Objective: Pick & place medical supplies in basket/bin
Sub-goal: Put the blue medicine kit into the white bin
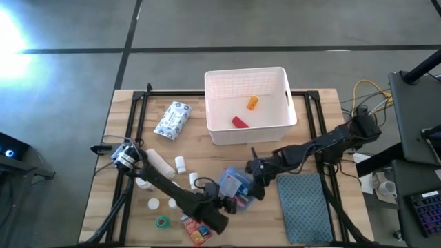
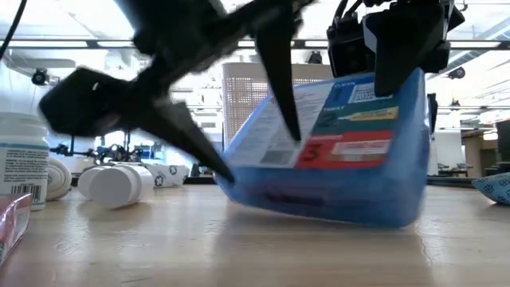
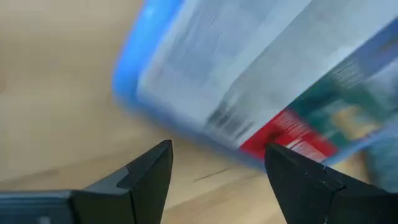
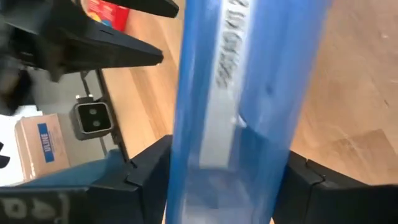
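The blue first-aid box (image 2: 335, 151) looked like glossy translucent plastic under a printed paper label. Beneath it the table (image 2: 239, 255) was pale, smooth wood; beside it lay a matt woven cloth mat (image 1: 306, 207).

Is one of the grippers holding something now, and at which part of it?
The right gripper clasps the blue first-aid box across its thin upper edge, tilting it up on the table. The left gripper stands open beside the box, holding nothing.
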Controlling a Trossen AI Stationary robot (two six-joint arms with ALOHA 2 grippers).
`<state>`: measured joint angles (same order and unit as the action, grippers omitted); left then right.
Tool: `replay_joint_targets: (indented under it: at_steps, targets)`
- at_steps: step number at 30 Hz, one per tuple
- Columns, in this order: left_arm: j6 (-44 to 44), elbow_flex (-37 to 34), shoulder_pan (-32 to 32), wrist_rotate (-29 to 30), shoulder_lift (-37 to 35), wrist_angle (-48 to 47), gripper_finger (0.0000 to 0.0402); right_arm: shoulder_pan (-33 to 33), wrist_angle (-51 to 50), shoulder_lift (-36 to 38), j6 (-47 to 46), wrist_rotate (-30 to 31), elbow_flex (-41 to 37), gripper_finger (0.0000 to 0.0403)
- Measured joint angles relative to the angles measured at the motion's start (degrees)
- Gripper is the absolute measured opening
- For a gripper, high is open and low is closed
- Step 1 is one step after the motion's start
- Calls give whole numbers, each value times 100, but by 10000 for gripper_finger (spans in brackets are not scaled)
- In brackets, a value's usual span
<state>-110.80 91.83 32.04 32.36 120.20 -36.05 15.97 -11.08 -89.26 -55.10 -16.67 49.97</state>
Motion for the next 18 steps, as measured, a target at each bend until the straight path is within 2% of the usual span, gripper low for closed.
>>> replay_joint_targets:
  at_steps: [5, 13, 18]
  targets:
    - [301, 0, 114, 775, -547, -12, 235, 6, -245, 489, -25, 127, 22, 195]
    - [1336, 0, 420, 2193, -1737, 36, 235, 33, -560, 1834, -331, 1026, 22, 194]
    - [2161, 0, 704, 3159, -2415, 147, 235, 26, -550, 2668, -490, 1815, 42, 181]
